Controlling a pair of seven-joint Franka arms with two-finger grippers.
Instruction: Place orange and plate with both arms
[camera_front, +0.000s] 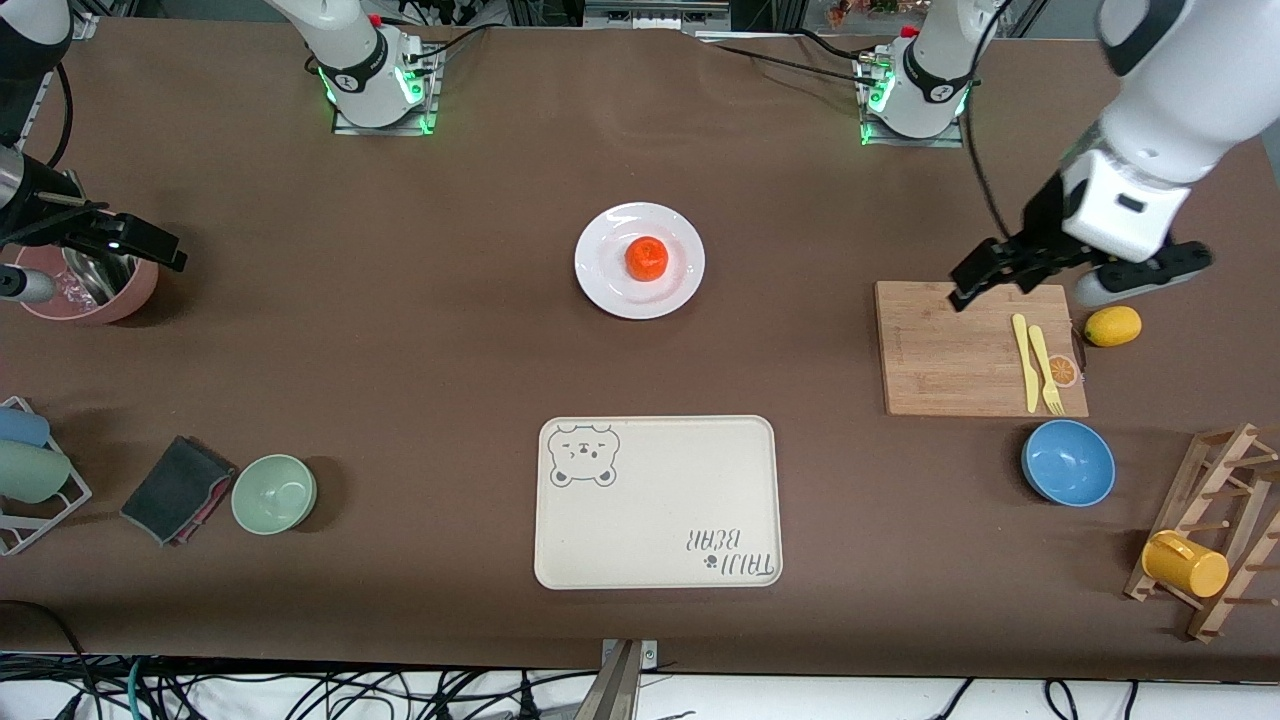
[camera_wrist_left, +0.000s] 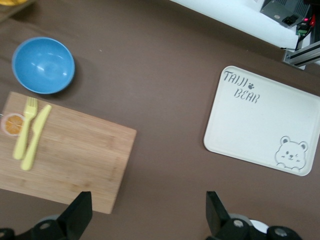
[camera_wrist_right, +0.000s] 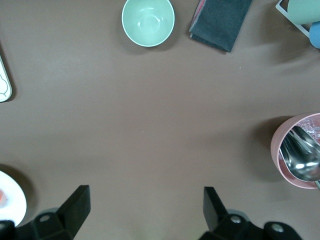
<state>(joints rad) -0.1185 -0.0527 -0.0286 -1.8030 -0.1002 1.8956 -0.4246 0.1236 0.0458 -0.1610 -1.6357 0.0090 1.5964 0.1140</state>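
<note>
The white plate (camera_front: 640, 290) sits mid-table, between the two arm bases and the cream tray. The orange (camera_front: 647, 258) rests on it near the middle. The plate's edge (camera_wrist_right: 12, 202) also shows in the right wrist view. My left gripper (camera_front: 965, 285) is open and empty in the air over the cutting board's corner nearest the plate, and it shows in the left wrist view (camera_wrist_left: 149, 215). My right gripper (camera_front: 160, 245) is open and empty in the air beside the pink bowl at the right arm's end, and it shows in the right wrist view (camera_wrist_right: 146, 212).
A cream bear tray (camera_front: 657, 500) lies nearer the front camera than the plate. A cutting board (camera_front: 960, 350) with yellow knife and fork, a lemon (camera_front: 1112, 326), a blue bowl (camera_front: 1068, 462) and a mug rack (camera_front: 1215, 530) stand at the left arm's end. A pink bowl (camera_front: 95, 300), green bowl (camera_front: 274, 493) and dark cloth (camera_front: 178, 488) are at the right arm's end.
</note>
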